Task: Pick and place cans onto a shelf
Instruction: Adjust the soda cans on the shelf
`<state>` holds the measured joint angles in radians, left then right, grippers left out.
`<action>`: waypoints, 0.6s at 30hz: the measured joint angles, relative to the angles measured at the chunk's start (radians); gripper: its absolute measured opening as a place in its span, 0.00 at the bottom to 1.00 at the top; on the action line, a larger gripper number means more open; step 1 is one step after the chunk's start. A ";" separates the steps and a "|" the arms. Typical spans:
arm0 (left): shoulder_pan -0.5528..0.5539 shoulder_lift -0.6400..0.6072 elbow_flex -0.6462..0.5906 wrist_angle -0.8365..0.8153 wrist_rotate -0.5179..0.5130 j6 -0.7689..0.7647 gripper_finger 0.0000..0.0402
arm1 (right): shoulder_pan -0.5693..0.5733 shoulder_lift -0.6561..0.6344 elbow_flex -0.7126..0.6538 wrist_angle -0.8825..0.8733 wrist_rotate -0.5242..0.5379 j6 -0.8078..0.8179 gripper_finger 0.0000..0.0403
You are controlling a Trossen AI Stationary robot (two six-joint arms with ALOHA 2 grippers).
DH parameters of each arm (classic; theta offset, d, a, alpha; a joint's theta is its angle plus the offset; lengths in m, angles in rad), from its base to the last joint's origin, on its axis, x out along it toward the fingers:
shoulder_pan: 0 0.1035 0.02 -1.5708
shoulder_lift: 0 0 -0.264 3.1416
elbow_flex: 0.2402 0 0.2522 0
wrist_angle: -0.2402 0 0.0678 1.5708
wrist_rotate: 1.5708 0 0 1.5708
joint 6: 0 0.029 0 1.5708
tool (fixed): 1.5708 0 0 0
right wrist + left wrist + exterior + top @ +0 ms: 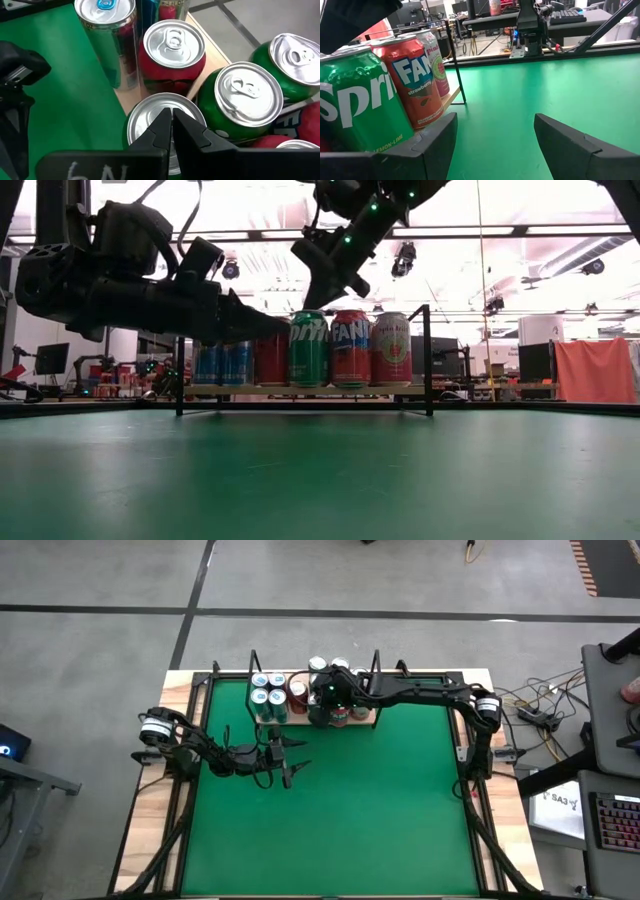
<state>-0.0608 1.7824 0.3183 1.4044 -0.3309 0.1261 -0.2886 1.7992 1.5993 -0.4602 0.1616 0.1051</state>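
— Right wrist view first: what does it show?
— The right claw (171, 125) is pinched shut on nothing, poised straight above the silver top of a green can (165, 122). The cans (300, 692) stand upright on the shelf (300, 389) at the desk's far edge, so the long axis runs vertically.
— And the other arm?
— The left claw (290, 758) hangs partly open and empty over the green desk (380, 810), just in front of the shelf, beside the Sprite can (355, 100).
— Which is nearer?
— I'd judge the right. Beyond the desk lies a cluttered lab room.
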 joint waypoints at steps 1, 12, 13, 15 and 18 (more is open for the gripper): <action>0.000 0.000 0.000 0.000 0.000 0.000 0.62 | 0.000 0.000 0.000 -0.002 0.000 0.000 0.02; -0.001 0.000 0.000 0.000 -0.001 0.010 0.62 | 0.000 -0.002 0.000 -0.020 0.041 0.014 0.02; -0.001 0.000 0.000 0.000 -0.001 0.011 0.62 | 0.000 -0.002 0.000 -0.018 0.041 0.014 0.02; -0.001 0.000 0.000 0.000 -0.001 0.011 0.62 | 0.000 -0.003 0.000 -0.012 0.041 0.014 0.02; -0.001 0.000 0.000 0.000 -0.001 0.011 0.62 | 0.002 -0.009 -0.001 0.000 0.041 0.014 0.02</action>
<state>-0.0616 1.7824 0.3183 1.4044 -0.3317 0.1368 -0.2868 1.7905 1.5987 -0.4603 0.2028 0.1188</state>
